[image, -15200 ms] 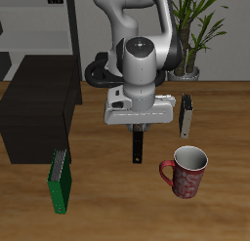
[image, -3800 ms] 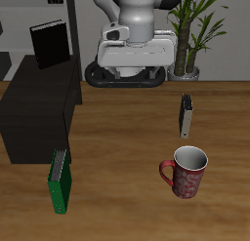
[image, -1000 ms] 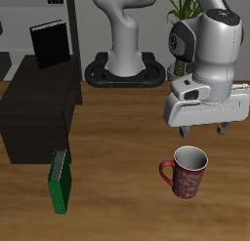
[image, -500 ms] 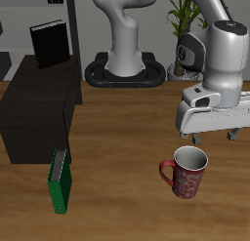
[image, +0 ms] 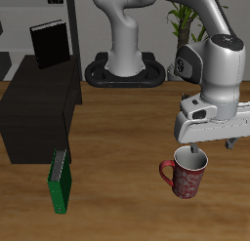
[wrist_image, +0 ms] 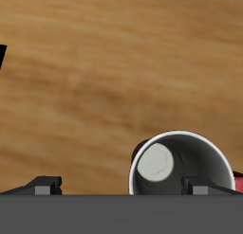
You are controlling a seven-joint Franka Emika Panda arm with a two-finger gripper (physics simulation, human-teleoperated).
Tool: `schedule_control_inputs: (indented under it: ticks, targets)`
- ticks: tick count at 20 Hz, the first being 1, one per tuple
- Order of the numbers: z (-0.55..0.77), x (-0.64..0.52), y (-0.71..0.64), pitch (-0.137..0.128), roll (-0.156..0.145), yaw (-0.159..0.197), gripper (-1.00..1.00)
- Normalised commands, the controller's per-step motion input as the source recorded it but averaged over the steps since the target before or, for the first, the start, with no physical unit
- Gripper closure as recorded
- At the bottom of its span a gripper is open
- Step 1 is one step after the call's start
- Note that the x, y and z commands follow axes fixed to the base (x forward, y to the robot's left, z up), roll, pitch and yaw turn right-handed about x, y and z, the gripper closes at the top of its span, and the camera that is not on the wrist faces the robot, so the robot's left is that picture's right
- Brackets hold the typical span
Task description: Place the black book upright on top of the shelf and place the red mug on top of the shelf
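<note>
Exterior view: gripper spread wide just above red mug rim, bare table around. Black book upright on shelf top, near back edge.

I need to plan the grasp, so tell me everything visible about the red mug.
The red mug with pale speckles stands upright on the wooden table. Its inside is grey-white and looks empty; one looped handle sticks out sideways. The claw hangs just above its rim; nothing visibly grips it.

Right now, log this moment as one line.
thin black book upright on black-brown shelf | speckled red mug on table | pincer open above mug
</note>
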Motion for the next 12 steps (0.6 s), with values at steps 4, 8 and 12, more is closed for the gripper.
schedule_control_inputs:
  ticks: [4, 8, 12]
  targets:
    - [-0.34, 0.12, -0.04, 0.049, -0.002, -0.01, -1.0]
    - [-0.34, 0.08, -0.07, 0.045, -0.001, 0.016, -1.0]
    - [-0.18, 0.0, -0.05, 0.023, 0.008, 0.009, -1.0]
